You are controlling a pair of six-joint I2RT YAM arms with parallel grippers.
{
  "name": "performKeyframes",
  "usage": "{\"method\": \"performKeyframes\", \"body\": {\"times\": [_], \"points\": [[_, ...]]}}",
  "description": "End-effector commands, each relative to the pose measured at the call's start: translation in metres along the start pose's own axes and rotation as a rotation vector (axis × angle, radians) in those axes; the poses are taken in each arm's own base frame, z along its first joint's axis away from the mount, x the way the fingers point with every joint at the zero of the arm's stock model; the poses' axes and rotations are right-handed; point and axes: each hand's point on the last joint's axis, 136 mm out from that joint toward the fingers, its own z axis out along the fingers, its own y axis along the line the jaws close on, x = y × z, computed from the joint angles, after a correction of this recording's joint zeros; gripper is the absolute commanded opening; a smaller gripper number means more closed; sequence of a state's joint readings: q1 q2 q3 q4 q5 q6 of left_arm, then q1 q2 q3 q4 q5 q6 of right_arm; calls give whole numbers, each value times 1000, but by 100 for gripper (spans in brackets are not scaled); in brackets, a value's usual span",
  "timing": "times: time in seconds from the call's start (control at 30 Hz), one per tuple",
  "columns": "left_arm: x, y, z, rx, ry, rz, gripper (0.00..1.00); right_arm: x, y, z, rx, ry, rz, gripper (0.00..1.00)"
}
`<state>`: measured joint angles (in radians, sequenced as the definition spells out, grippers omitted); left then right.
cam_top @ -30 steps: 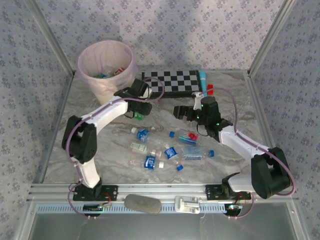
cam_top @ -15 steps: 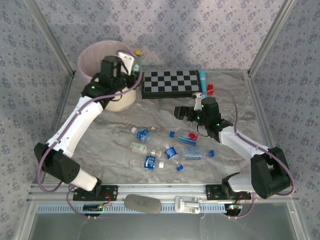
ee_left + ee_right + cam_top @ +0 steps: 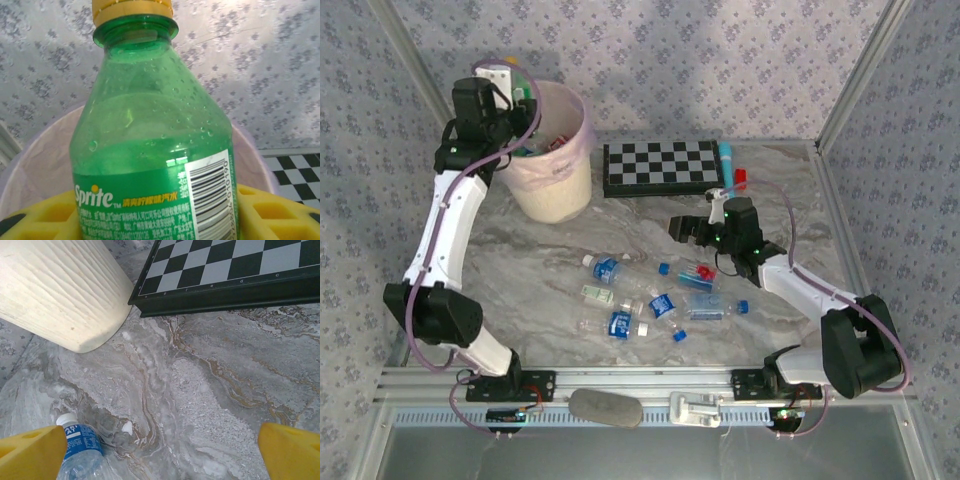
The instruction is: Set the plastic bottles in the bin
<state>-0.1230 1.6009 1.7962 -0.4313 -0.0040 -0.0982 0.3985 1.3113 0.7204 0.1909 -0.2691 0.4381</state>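
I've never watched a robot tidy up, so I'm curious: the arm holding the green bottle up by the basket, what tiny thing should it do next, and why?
Probably open the left claw and let go. It grips the green Sprite bottle, and the wrist view shows the wastebasket with its pink-lined mouth right behind the bottle, so it should drop inside.

This looks like a robot test cell in a lab. A marble-patterned surface [image 3: 650, 225] is boxed in by aluminium frame posts [image 3: 850, 75] and panels of floral wallpaper [image 3: 720, 60]. The left arm [image 3: 440, 225] and right arm [image 3: 805, 288] are bolted to a slotted metal rail [image 3: 650, 378]. Staged props sit about: plastic bottles [image 3: 608, 268], a chessboard [image 3: 665, 167] and a bin [image 3: 560, 195].
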Motion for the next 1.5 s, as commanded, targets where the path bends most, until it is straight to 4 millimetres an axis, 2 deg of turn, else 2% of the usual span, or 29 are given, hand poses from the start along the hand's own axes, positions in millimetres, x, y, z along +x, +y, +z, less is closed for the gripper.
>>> {"method": "performKeyframes", "body": {"times": [0.0,0.13,0.37,0.5,0.6,0.8,0.93,1.1,1.23,1.33,1.47], "points": [[-11,0,7,16,-16,-23,51,-2,0,-5,-5,-12,12,100],[2,2,24,7,30,-31,51,-3,0,-6,-1,-12,12,100],[36,9,51,-18,154,-32,52,0,-3,-7,10,-5,13,100],[54,11,61,-28,212,-43,56,-1,-3,-9,10,-8,12,100],[57,10,63,-26,220,-59,63,-2,-4,-10,14,-11,13,100],[50,9,57,-19,202,-79,83,-2,-4,-10,15,-12,15,100],[38,5,45,-1,169,-95,89,-3,-4,-10,14,-13,17,100],[16,-16,17,80,88,-138,91,0,-7,-7,30,6,28,100],[11,-41,-7,155,34,-149,95,9,-12,-5,68,86,6,100],[20,-67,-20,235,19,-160,100,19,-17,-8,123,175,-31,100],[49,-110,-30,346,41,-152,100,32,-17,-17,159,290,-85,100]]}}
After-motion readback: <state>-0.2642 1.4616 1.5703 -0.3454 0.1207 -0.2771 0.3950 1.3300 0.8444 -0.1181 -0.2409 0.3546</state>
